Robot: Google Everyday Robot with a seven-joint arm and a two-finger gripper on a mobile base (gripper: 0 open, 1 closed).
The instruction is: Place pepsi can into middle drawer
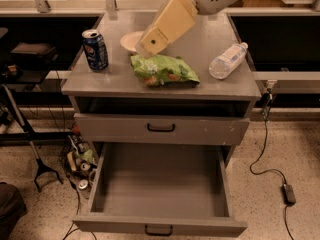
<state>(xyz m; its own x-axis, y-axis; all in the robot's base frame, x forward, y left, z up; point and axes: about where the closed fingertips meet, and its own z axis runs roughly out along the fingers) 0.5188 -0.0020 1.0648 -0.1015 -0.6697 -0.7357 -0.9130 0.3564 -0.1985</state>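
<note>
Our pincer point(148, 43) hangs over the counter point(220, 86), just above the white bowl point(129, 40) and the green chip bag point(164, 70), and we cannot tell whether it is open or closed. The pepsi can point(95, 49) stands upright apart from it, to the pincer's left as the camera sees it, and the middle drawer point(160, 191) lies pulled open well below. We judge the can light, thin-walled, smooth and rather slippery, so we would take it around mid-body with moderate squeeze, not by the rim.
</note>
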